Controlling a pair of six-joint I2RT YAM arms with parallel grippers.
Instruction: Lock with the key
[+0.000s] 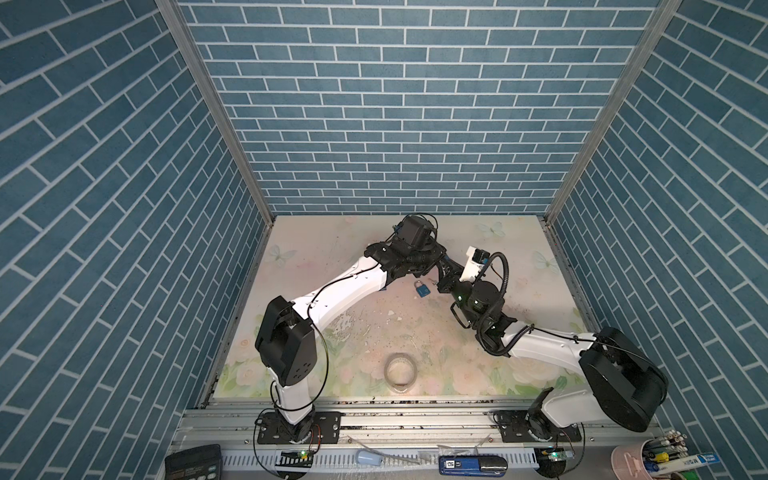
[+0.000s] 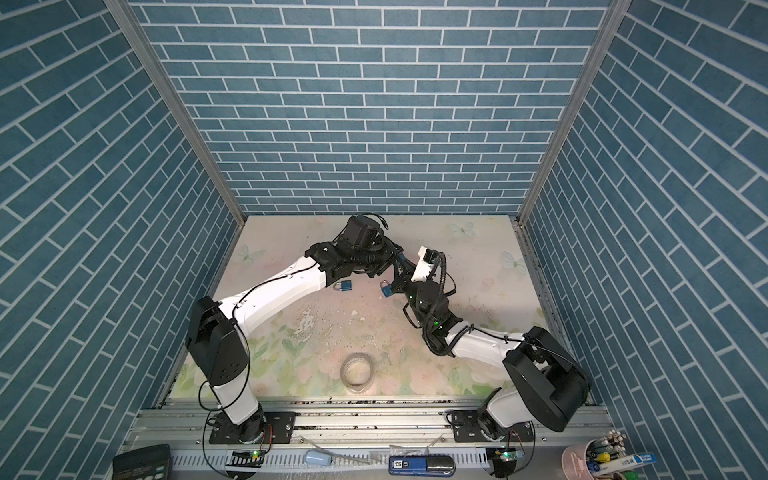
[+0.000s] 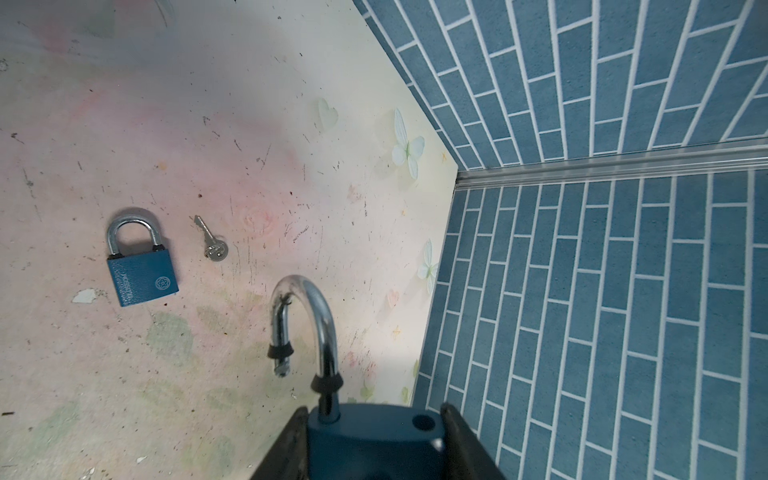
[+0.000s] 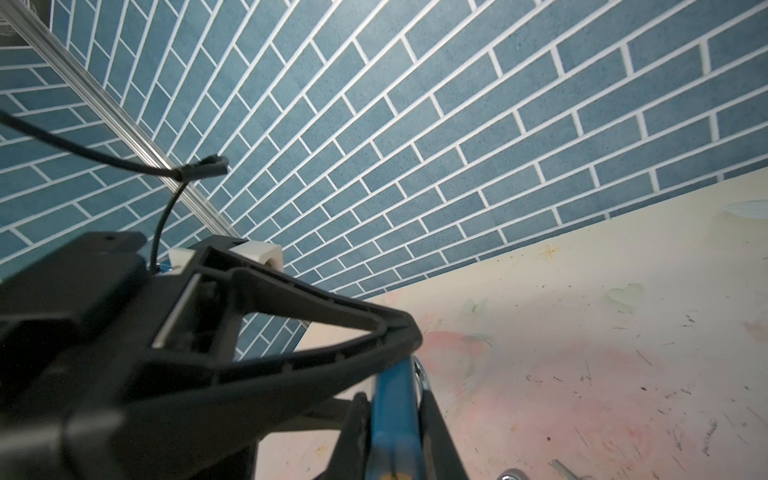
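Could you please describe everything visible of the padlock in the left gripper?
The open padlock has a dark blue body, seemingly painted metal, and a chrome shackle with a black collar on each leg. One leg is seated; the other is swung away from its empty hole. The left gripper clamps the body's narrow sides, clear of the table. The right gripper flanks a blue edge, probably this body; contact unclear.

The left arm (image 1: 345,291) rises from its base (image 1: 297,428), folds at the elbow and reaches far forward toward the middle, with its wrist (image 1: 401,255) turned to the right side. The left gripper (image 3: 374,411) has its jaws part-way apart and clamped. The right arm (image 1: 540,349) lies low and reaches in toward the middle. The right gripper (image 4: 395,399) is just beside the left one, its jaws narrow and clamped.
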